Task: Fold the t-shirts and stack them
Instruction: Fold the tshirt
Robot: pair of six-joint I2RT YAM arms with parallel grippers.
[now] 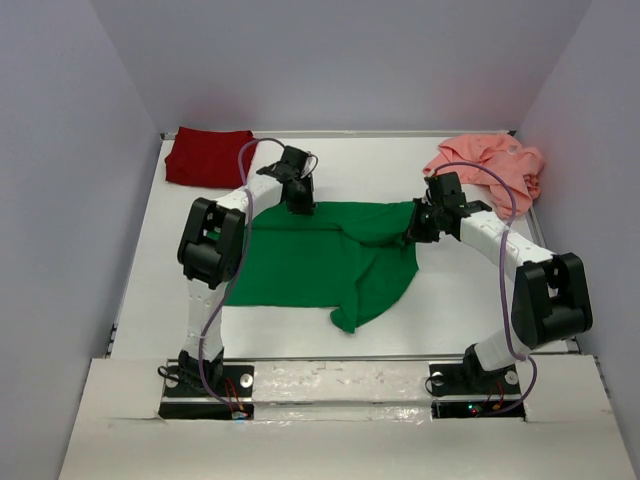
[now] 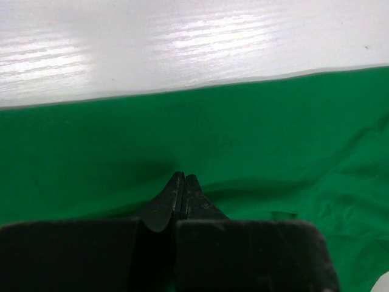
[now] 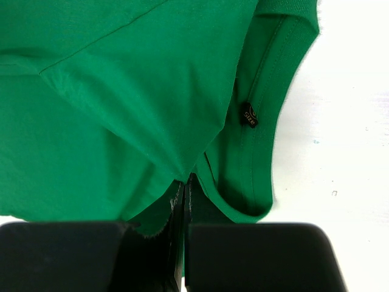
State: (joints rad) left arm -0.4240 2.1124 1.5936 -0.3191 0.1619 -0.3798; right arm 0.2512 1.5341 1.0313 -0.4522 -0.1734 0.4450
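your left gripper and right gripper clamp tight on the far part of the bright green cloth t-shirt on the white table; its body lies nearward of both, far edge running left-right

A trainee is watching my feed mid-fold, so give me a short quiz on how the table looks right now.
1. True or false: the dark red t-shirt lies in the far left corner of the table.
2. Is the salmon pink t-shirt spread flat or crumpled?
3. The left gripper and right gripper are both shut on which shirt? A dark red, B green t-shirt, C salmon pink.
Key: 1 true; 2 crumpled; 3 B.
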